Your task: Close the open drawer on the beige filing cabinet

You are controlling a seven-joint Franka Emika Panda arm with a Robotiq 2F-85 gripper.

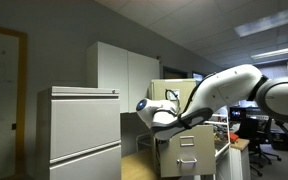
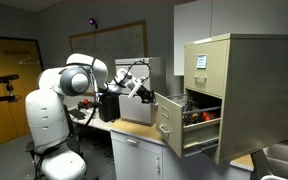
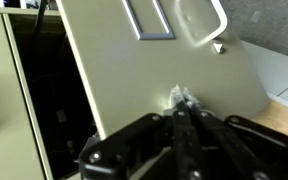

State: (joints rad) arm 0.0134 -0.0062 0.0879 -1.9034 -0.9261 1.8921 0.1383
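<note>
The beige filing cabinet [image 2: 246, 92] stands tall and narrow in an exterior view, with a white paper on its upper front; it also shows in an exterior view [image 1: 196, 150] behind my arm. Its drawer [image 2: 170, 124] is pulled out, with items inside. The drawer front [image 3: 149, 70] fills the wrist view, with its silvery handle [image 3: 206, 22] and label holder [image 3: 149, 20] at the top. My gripper [image 3: 181, 98] is shut and empty, its fingertips pressed against the drawer front near its side edge, higher than the handle. It shows in both exterior views [image 2: 147, 92] [image 1: 156, 115].
A wide pale grey cabinet [image 1: 84, 132] stands near the camera. White cupboards [image 1: 126, 70] stand behind. A counter [image 2: 124, 130] with a box on it lies under my arm. Office chairs and desks [image 1: 259, 135] are further off.
</note>
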